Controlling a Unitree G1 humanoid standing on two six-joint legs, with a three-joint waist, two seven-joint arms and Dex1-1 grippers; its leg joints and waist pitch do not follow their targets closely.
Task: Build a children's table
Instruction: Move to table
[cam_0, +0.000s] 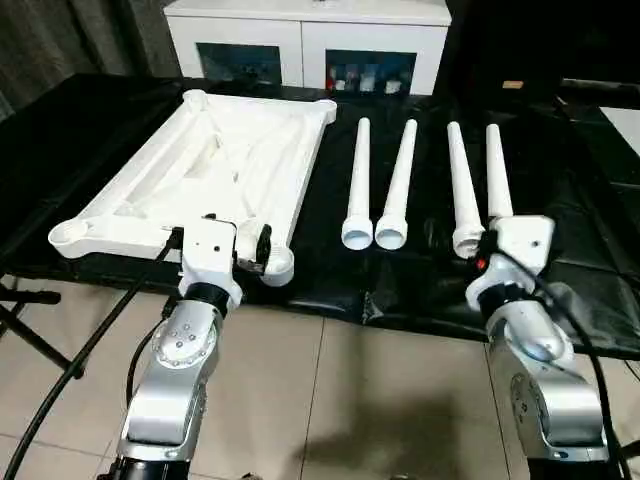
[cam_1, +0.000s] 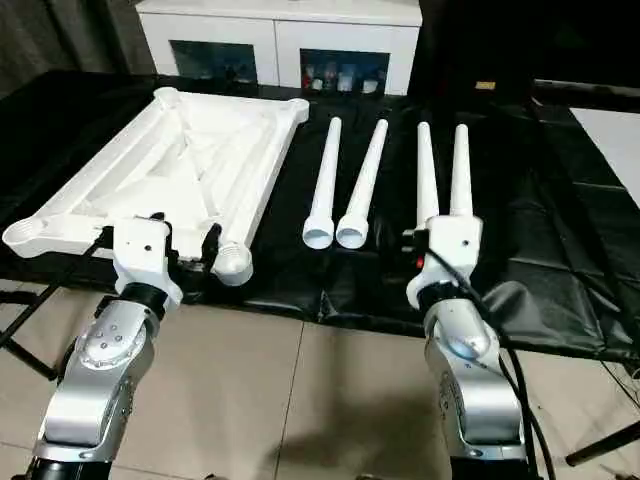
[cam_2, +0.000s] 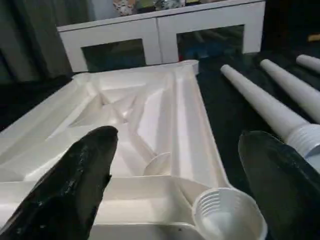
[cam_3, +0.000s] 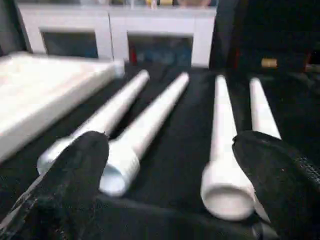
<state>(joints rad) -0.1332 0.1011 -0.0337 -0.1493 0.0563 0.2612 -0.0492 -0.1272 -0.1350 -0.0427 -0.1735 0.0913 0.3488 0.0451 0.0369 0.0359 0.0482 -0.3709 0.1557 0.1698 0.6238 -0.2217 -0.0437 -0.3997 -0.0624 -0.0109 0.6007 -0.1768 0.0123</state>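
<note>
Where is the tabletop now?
The tabletop lies underside up on the black surface, on the robot's left, beside the four legs.

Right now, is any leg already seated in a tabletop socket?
No: all four legs lie loose on the black sheet beside the tabletop, and its near corner socket stands empty.

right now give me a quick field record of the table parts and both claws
tabletop: upside down on the black sheet, ribs up, no legs fitted
legs: four, lying side by side to the right of the tabletop, wide ends toward the robot
left claw: open, at the tabletop's near right corner socket, holding nothing
right claw: open, before the legs' near ends, holding nothing
cabinet: behind
</note>
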